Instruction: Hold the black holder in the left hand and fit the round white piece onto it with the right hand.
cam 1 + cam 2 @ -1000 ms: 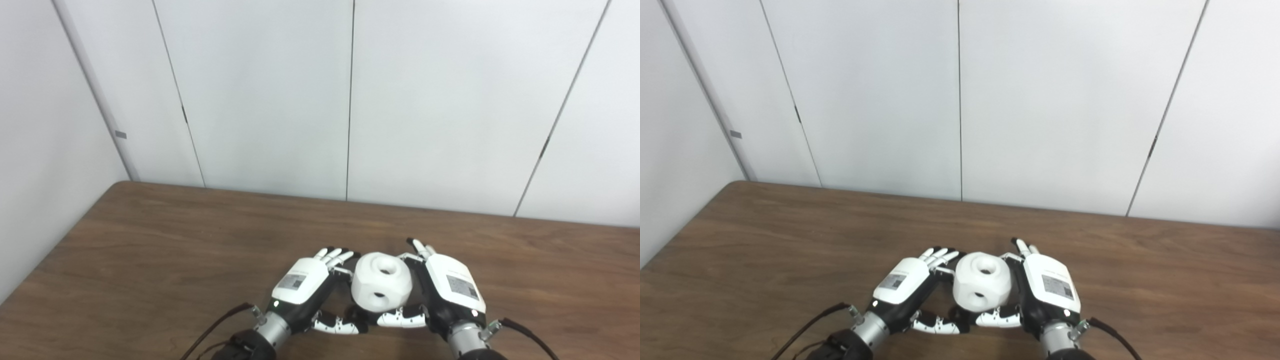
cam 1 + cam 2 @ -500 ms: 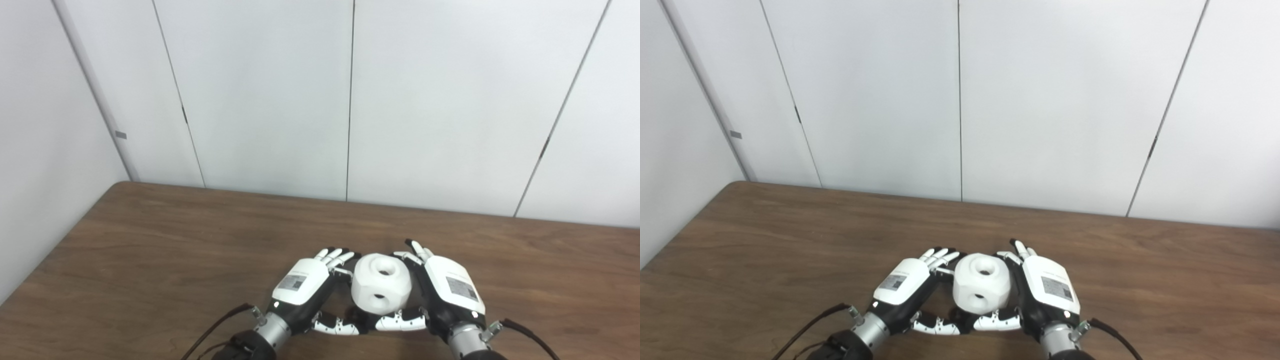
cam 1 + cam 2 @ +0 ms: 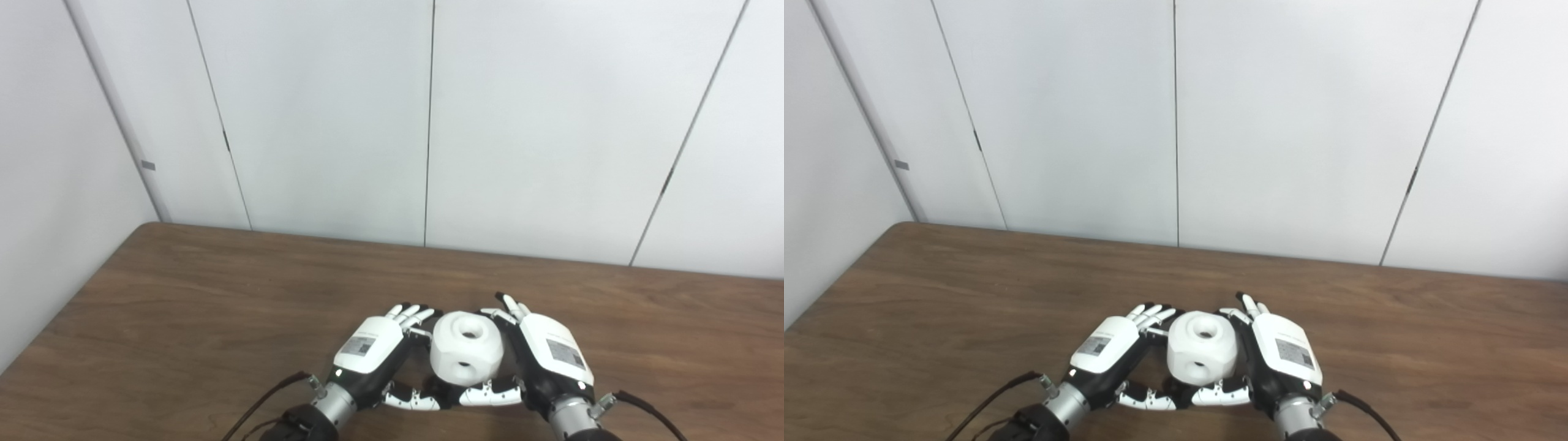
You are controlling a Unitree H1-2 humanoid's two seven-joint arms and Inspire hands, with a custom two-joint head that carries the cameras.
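The round white piece (image 3: pixel 467 349), with a hole on top and one in its front face, is held above the brown table between my two hands. A small dark part, likely the black holder (image 3: pixel 436 387), shows under its near left edge; the rest is hidden. My left hand (image 3: pixel 373 346) lies just left of the piece, fingers straight and apart, thumb reaching under it. My right hand (image 3: pixel 548 352) lies against the piece's right side, fingers straight, thumb under its front. The left hand grips the black holder, the right hand the white piece.
The wooden table (image 3: pixel 184 294) stretches left, right and back to a white panelled wall (image 3: pixel 429 122). Its left edge runs diagonally at the left. Cables trail from both wrists at the bottom edge.
My right hand and the white piece have shifted very slightly; the right fingers have spread a little. The left hand has not moved.
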